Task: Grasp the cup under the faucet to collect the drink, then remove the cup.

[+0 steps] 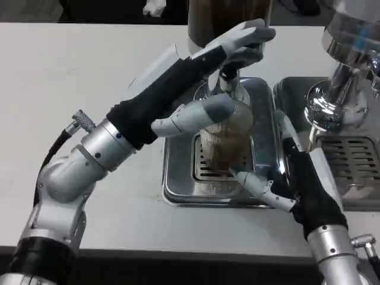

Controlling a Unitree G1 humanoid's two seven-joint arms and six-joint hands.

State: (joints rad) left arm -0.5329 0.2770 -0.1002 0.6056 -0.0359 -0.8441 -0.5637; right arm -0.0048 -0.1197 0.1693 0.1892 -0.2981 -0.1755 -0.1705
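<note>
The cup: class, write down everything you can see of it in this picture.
The cup is clear ribbed plastic, upright, partly filled with brown drink. It stands on the slotted grate of the steel drip tray, directly under the faucet. The right hand is open to the right of it, one finger at its base. The left hand reaches over it to the faucet, its thumb lying across the cup's upper front.
</note>
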